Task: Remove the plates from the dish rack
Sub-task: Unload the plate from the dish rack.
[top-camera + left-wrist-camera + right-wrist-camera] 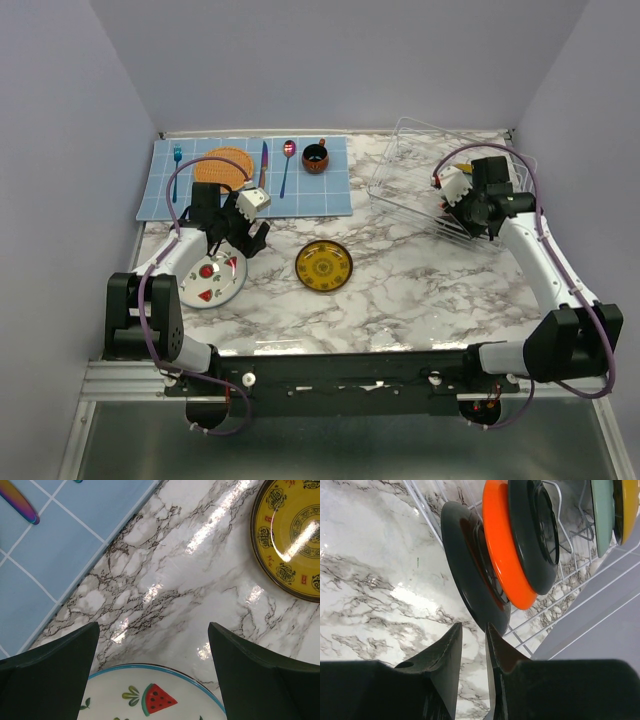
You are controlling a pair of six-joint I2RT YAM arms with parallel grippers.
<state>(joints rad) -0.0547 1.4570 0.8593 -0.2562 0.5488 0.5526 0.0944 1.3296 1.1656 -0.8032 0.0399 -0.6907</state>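
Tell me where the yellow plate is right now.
Top view: the yellow plate lies flat on the table, central, right of the white plate, just nearer than the blue mat.

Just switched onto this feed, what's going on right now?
The dish rack is being unloaded. Two plates are out on the table: a watermelon-print plate under the open left hand and a yellow plate mid-table. The right hand is at the rack, nearly closed at the rim of a black plate; whether it grips is unclear. An orange plate and others stand in the rack.
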